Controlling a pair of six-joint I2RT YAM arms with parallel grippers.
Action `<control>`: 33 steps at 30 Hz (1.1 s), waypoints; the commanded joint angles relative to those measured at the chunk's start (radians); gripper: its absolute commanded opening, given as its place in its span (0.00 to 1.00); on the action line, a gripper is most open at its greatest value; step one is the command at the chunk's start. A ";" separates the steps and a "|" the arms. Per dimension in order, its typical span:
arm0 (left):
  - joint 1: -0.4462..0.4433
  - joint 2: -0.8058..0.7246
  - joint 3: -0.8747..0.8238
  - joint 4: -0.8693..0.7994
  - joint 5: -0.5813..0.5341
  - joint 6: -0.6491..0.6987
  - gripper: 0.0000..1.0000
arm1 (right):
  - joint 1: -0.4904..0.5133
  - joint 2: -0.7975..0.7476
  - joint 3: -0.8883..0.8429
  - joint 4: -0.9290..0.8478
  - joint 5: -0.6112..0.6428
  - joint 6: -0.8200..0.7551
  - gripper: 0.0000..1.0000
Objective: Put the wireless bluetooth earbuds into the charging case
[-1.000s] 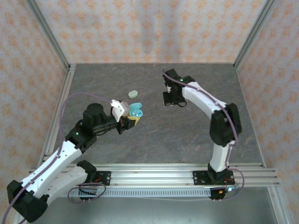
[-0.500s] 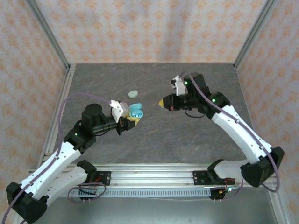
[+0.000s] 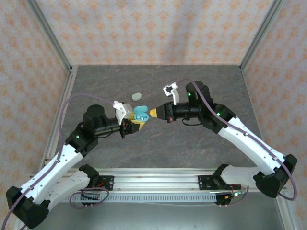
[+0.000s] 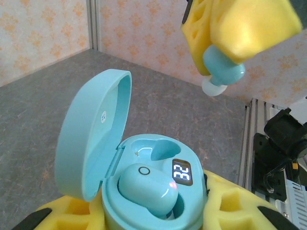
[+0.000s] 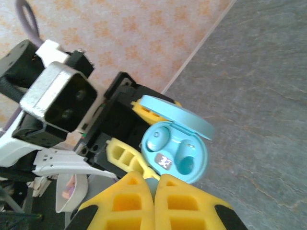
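The left gripper (image 3: 136,122) hangs over the grey bench (image 3: 201,139), jaws clamped on the open blue case (image 4: 91,143), which is off the surface with its lid tipped back. The right gripper (image 3: 153,112) hangs just above the case. A pale oval (image 3: 136,96) lies on the bench behind. One earbud (image 4: 145,187) sits in a socket of the case. The right jaws are pinched on another earbud (image 4: 221,73), clear of the case.

The left gripper (image 4: 146,218) clamps the open blue charging case (image 4: 194,206), one earbud (image 4: 146,189) seated in its near socket, while above and beyond its fingertips the right gripper (image 4: 225,45) pinches a second earbud (image 4: 224,71), white tip down.
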 commanded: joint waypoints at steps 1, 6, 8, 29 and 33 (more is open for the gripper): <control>0.008 -0.004 0.028 0.037 0.037 -0.017 0.23 | 0.010 0.026 -0.008 0.102 -0.055 0.013 0.00; 0.008 -0.004 0.034 0.040 0.046 -0.020 0.23 | 0.012 0.039 -0.017 0.131 -0.065 0.008 0.00; 0.008 0.000 0.033 0.046 0.054 -0.025 0.23 | 0.012 0.047 -0.020 0.120 -0.053 -0.007 0.00; 0.008 -0.001 0.040 0.053 0.070 -0.035 0.23 | 0.013 0.065 -0.060 0.159 -0.064 0.000 0.00; 0.008 -0.002 0.041 0.051 0.070 -0.034 0.23 | 0.014 0.068 -0.063 0.163 -0.069 0.006 0.00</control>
